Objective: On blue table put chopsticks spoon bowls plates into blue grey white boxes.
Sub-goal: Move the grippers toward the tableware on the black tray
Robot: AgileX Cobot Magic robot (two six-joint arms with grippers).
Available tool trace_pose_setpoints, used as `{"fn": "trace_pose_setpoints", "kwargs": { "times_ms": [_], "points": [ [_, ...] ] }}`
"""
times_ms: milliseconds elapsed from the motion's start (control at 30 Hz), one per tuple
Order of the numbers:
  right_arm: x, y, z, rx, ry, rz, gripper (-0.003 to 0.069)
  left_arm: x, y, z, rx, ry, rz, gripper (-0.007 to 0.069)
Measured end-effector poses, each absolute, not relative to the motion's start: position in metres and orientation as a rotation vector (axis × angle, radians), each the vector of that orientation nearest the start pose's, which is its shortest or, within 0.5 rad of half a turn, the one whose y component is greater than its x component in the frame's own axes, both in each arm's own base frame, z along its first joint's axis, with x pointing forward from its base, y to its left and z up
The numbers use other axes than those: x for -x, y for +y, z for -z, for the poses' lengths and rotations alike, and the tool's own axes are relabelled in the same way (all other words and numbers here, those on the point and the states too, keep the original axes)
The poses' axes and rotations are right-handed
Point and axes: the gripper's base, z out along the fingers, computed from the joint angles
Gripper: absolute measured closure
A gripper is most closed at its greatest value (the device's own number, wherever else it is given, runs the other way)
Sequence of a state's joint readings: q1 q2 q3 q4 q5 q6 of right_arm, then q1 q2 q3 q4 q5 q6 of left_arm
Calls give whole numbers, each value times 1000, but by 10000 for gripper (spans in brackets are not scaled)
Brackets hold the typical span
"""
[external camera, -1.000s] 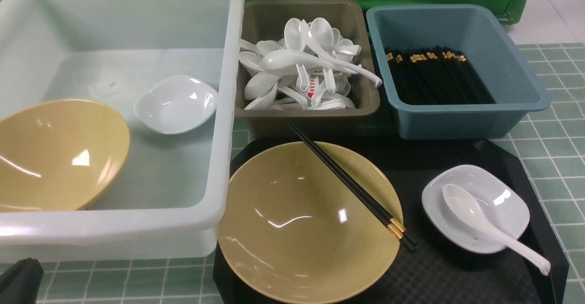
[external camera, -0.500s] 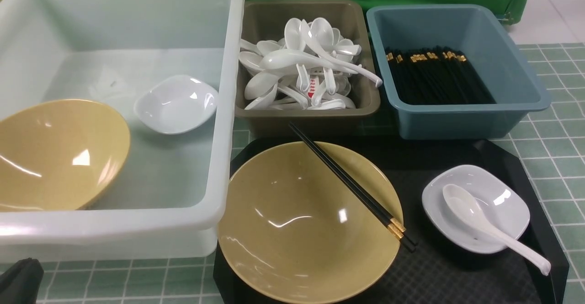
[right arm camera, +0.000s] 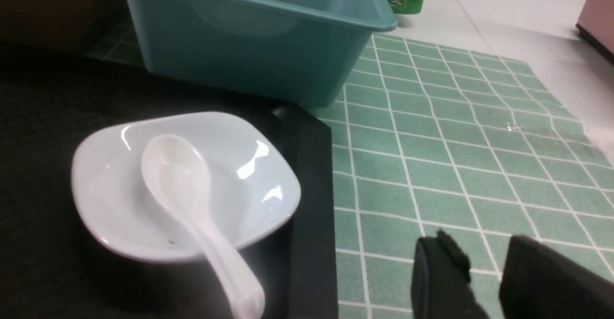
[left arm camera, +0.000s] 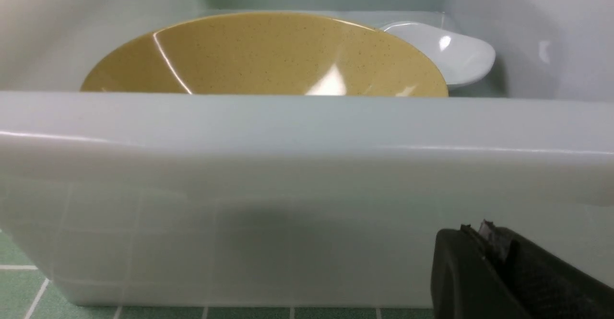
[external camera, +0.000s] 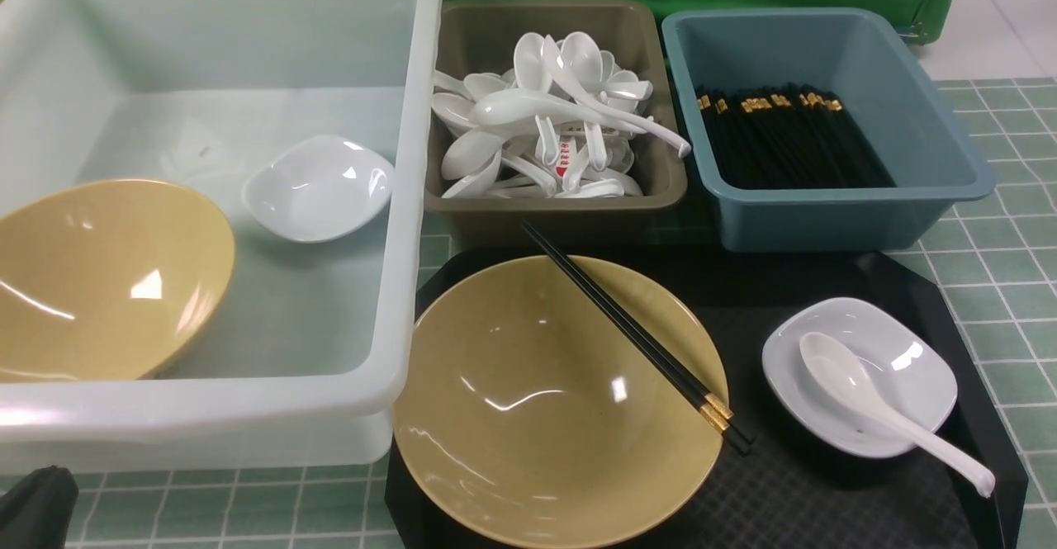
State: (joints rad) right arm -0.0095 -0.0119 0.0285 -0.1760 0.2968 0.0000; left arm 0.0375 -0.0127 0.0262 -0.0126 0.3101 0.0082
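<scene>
On the black tray, a yellow bowl (external camera: 537, 417) carries a pair of black chopsticks (external camera: 636, 338) across its rim. Beside it a white plate (external camera: 859, 376) (right arm camera: 182, 184) holds a white spoon (external camera: 883, 413) (right arm camera: 192, 199). The white box (external camera: 413, 202) (left arm camera: 307, 132) contains another yellow bowl (external camera: 107, 276) (left arm camera: 264, 55) and a white plate (external camera: 318, 188) (left arm camera: 451, 53). My left gripper (external camera: 37, 508) (left arm camera: 484, 232) is shut and empty, low in front of that box's near wall. My right gripper (right arm camera: 479, 256) hangs open over the blue table (right arm camera: 455, 156), to the right of the tray, holding nothing.
The grey box (external camera: 479, 45) holds a heap of white spoons; the blue box (external camera: 908, 103) (right arm camera: 259, 36) holds a row of black chopsticks. The black tray (external camera: 826, 499) (right arm camera: 312, 213) has a raised rim. Green cloth hangs behind the boxes.
</scene>
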Motion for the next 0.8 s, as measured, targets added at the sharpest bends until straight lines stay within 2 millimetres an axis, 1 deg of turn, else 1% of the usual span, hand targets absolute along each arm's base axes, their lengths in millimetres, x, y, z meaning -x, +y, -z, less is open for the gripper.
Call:
{"fn": "trace_pose_setpoints", "kwargs": {
  "times_ms": [133,200,267,333,367,400,433,467,500,600,800],
  "points": [
    [-54,-5,-178,111,1793,177,421,-54,2,-177,36,1807,-18,638],
    [-54,-5,-178,106,1796,174,421,-54,0,-178,90,1798,50,638],
    [-54,-5,-178,87,1796,158,421,-54,-2,-179,186,1780,160,638],
    [-55,-4,-180,-60,1769,16,421,-55,-7,-184,485,1683,508,638],
    [-55,-3,-181,-148,1745,-70,421,-56,-8,-186,576,1645,613,638],
    [-56,-2,-184,-278,1701,-200,421,-56,-10,-189,720,1584,781,638],
    [-56,-2,-184,-281,1700,-203,421,-56,-10,-189,739,1573,802,638],
    [-56,-2,-187,-423,1647,-346,421,-56,-11,-191,831,1527,911,638],
    [-56,-1,-189,-499,1611,-425,421,-56,-12,-192,884,1496,976,638],
    [-57,-1,-192,-602,1549,-542,421,-56,-12,-193,938,1459,1041,638],
    [-57,-1,-192,-626,1541,-566,421,-56,-11,-194,945,1441,1048,638]
  ]
}}
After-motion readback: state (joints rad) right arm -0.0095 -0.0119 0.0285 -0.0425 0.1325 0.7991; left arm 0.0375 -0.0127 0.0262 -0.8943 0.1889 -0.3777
